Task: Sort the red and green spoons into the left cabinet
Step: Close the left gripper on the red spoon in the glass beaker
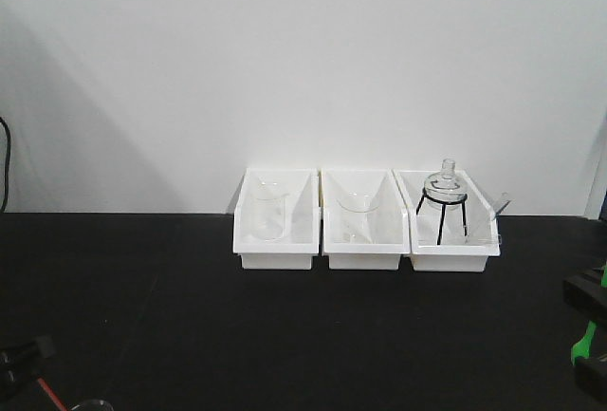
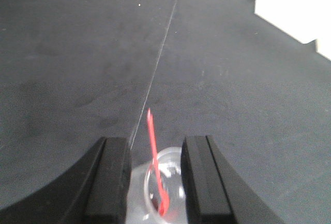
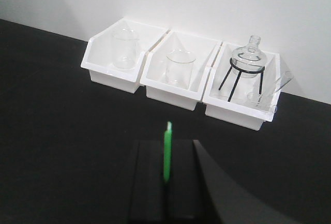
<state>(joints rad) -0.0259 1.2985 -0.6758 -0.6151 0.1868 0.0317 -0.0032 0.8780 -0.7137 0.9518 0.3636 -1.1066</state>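
Black fingers of the right end effector (image 3: 166, 144) are pressed together on the green spoon (image 3: 167, 154). It stands upright between them, its slim handle rising just above the fingertips. The front view shows this end effector at the far right edge of the dark counter (image 1: 285, 335), well apart from everything else.

The left end effector (image 2: 155, 146) has its fingers spread and grips nothing. Between them, touching neither, is the red spoon (image 2: 154, 157). Its bowl sits down inside a clear glass vessel (image 2: 173, 177) and its handle leans up and out past the fingertips. This pair is at the near left corner of the counter in the front view.

Further out, three white plastic bins stand side by side, touching, against the white wall (image 1: 285, 50). The left bin (image 3: 114, 76) holds one glass beaker (image 3: 124, 48), and the middle bin (image 3: 170, 89) holds another beaker (image 3: 180, 68). In the right bin (image 3: 232, 115) a round glass flask (image 3: 249, 58) sits on a black wire tripod (image 3: 232, 81). A slim glass tube (image 3: 282, 84) leans beside it.
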